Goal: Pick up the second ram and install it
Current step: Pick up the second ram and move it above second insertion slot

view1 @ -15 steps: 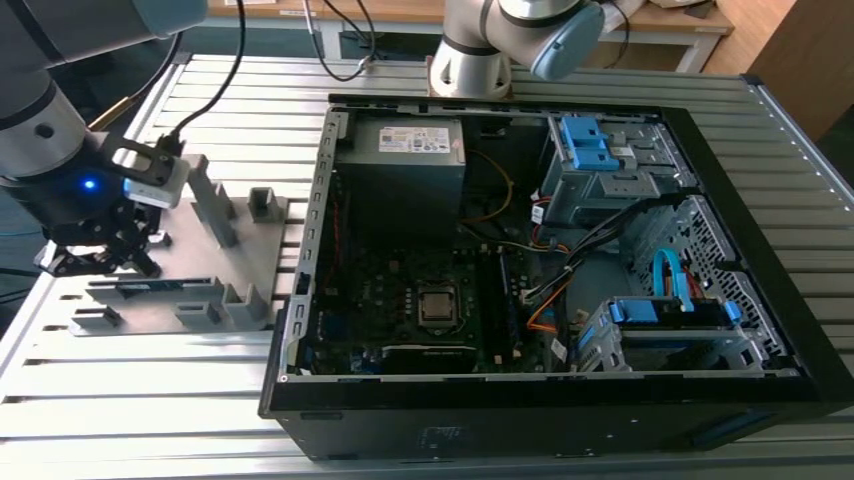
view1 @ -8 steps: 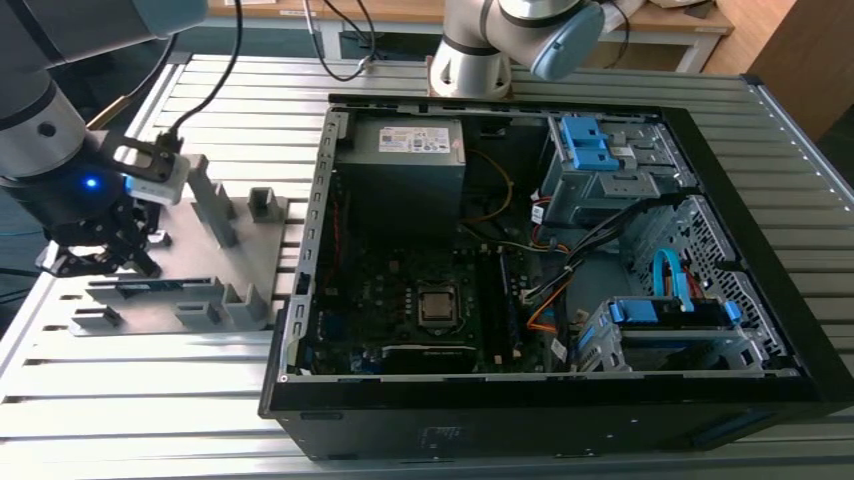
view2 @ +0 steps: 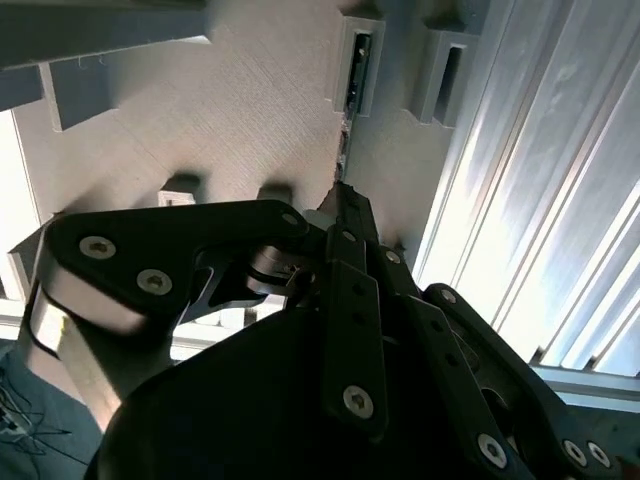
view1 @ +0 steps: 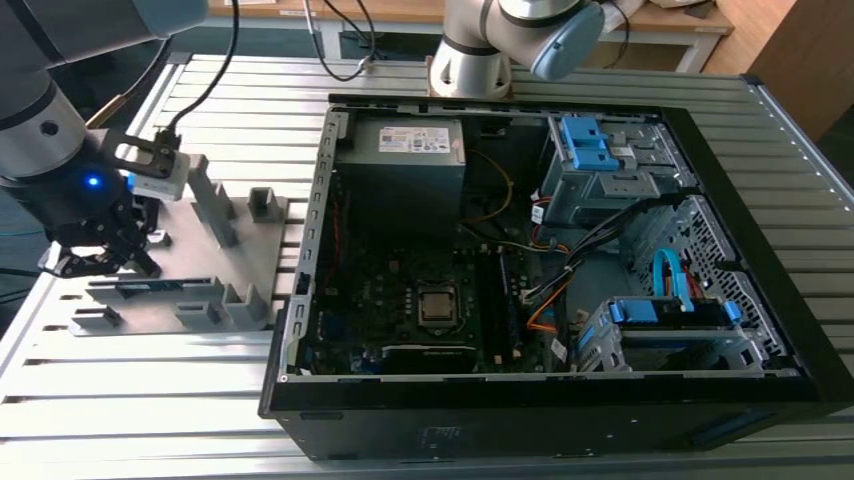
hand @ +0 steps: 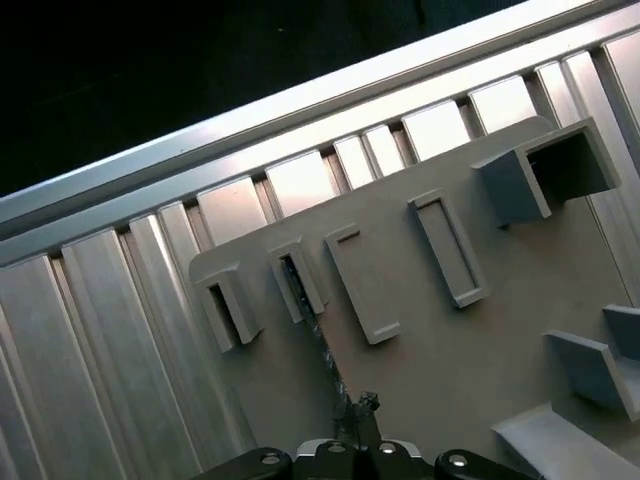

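The second ram (hand: 318, 335), a thin dark stick seen edge-on in both wrist views, stands in the grey holder plate (hand: 480, 350). One end runs right up to my gripper (hand: 357, 405), and the other is seated in a slotted block (hand: 297, 283) just ahead of the tip. Whether my gripper is clenched on the stick or only poised at its near end, I cannot tell; the stick's line meets the tip.

In the exterior view my gripper (view1: 100, 262) hangs low over the left side of the plate, with a dark strip (view1: 160, 287) running out from under it between the grey blocks. That strip is most likely the same stick. Two empty blocks (hand: 440, 250) of the plate lie off to one side of my tool.

The open computer case (view1: 561, 400), with its motherboard (view1: 400, 290), sits well apart from my gripper, across the slatted metal table (view1: 134, 400) toward the exterior view's right.

By my reading the pick-up is in hand and not finished, since the ram has not left its holder. Nothing of the install has begun.

Getting it out calls for a firm, square hold on the stick's flat faces. It also calls for a straight pull along the slots, so the thin board does not bind or twist against the block walls.
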Tool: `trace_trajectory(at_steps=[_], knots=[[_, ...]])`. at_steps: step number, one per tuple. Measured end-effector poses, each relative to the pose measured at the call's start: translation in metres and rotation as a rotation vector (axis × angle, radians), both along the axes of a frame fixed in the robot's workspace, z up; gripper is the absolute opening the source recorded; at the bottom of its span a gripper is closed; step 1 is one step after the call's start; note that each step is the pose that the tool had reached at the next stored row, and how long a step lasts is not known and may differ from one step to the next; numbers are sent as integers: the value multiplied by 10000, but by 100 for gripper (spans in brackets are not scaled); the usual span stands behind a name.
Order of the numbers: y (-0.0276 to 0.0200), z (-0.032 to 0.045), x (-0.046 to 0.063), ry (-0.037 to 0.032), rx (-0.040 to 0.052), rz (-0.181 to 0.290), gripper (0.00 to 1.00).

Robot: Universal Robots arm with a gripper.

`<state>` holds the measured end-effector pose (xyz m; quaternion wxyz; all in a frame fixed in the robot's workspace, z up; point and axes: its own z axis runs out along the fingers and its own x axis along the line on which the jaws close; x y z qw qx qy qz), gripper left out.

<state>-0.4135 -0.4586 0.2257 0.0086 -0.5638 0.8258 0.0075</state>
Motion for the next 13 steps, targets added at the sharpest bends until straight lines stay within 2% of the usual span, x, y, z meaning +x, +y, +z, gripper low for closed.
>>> trace_trajectory(at_steps=[13], knots=[[-1, 1, -1, 1, 7, 919, 10]])
